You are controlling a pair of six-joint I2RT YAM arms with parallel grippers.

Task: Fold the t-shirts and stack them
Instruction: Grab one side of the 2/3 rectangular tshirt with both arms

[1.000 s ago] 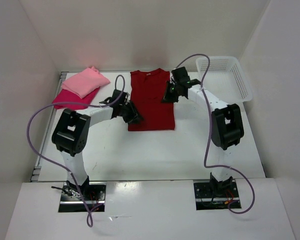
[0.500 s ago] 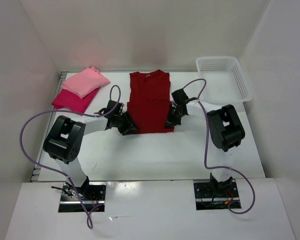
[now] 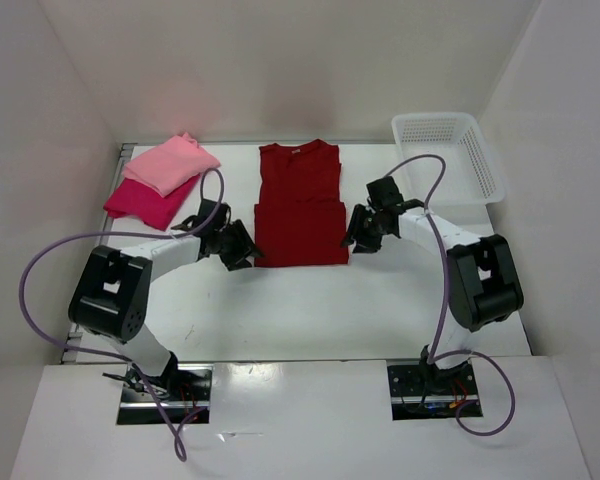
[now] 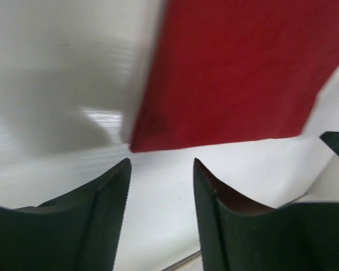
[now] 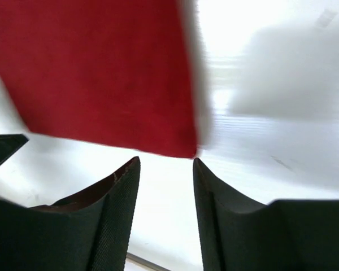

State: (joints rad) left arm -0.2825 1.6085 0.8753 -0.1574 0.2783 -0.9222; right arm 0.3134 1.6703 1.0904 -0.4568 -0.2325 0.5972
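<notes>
The dark red shirt (image 3: 300,205) lies flat at mid-table, with its long axis running away from the arm bases. The left gripper (image 3: 240,247) sits just outside its near left corner and the right gripper (image 3: 358,235) just outside its near right corner, equally close. Both are released and empty. Half a second earlier both sat on those corners; each has since backed outward. The pink shirt (image 3: 175,163) rests on the magenta shirt (image 3: 140,203) at far left.
</notes>
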